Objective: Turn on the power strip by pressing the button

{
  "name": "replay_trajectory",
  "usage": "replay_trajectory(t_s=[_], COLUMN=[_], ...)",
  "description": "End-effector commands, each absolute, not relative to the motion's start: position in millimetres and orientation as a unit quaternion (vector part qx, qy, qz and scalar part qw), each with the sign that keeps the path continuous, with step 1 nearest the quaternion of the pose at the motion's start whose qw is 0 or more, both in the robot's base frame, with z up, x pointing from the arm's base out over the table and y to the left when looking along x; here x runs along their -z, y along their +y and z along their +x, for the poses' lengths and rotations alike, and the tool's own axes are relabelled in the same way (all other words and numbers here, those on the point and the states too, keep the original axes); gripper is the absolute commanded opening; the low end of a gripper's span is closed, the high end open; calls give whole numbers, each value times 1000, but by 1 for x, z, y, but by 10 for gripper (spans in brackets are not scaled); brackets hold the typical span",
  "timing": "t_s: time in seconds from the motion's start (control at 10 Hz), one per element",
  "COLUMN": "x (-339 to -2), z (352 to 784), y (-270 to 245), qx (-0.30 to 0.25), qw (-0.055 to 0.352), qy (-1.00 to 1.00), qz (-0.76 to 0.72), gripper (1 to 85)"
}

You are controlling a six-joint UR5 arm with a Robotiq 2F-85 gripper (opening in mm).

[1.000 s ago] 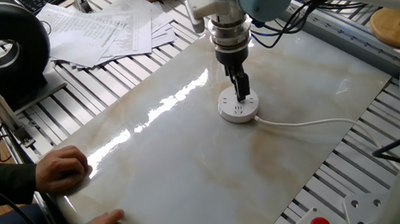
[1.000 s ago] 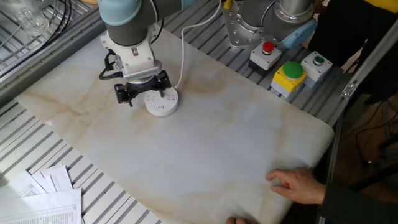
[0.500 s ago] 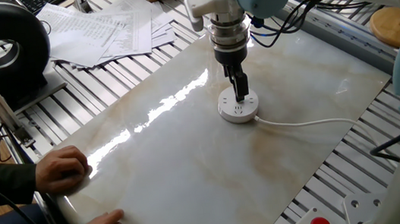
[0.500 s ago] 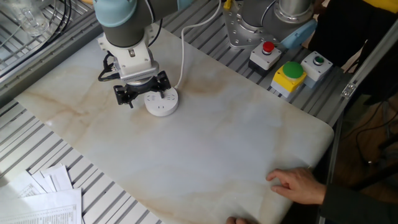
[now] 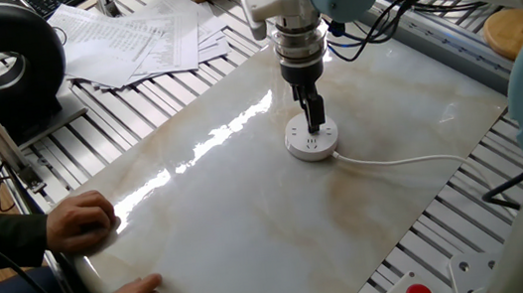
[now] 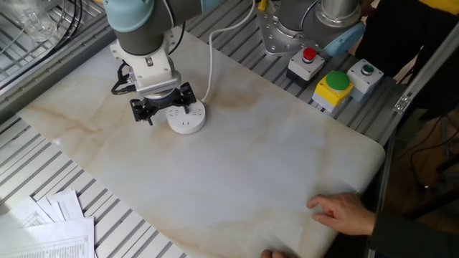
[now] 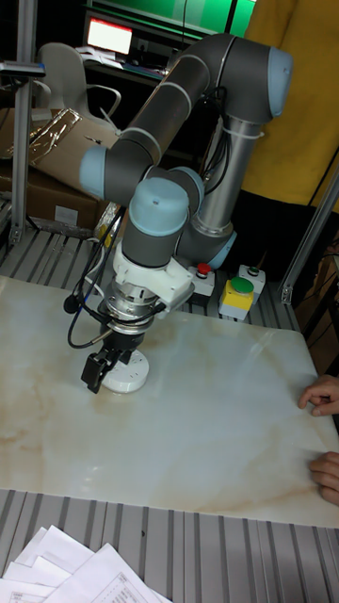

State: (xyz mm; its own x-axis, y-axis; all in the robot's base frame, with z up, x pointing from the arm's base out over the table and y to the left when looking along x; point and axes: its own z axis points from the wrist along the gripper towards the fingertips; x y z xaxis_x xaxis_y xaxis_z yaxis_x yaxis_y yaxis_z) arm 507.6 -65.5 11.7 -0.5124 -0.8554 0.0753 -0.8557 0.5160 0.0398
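One fixed view: gripper (image 5: 316, 125) stands upright over the power strip (image 5: 312, 144), centre-right of frame, fingertips at its top face. Against the earlier frames it has barely moved; the arm above has drifted a little, tips at the same spot. Judgement: either pressing or poised on the button; no indicator light visible, so the switch state is unknown. Finger gap is wide in the other fixed view. White cord (image 5: 403, 160) trails right across the marble slab (image 5: 250, 218), clear of the tool. Person's hands (image 5: 81, 221) rest on the slab edge, lower left, well apart. Papers (image 5: 138, 37) lower left, button boxes (image 6: 333, 86) upper right in the other fixed view. Nothing obstructs the approach.
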Motion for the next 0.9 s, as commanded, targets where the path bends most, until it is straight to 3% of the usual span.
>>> replay_trajectory(t_s=[0.0,0.8], x=[-9,4], z=[512,512], y=[-64,-58], qx=[0,12], qw=[35,27], qy=[-872,-873], qz=[489,486], gripper=[850,850])
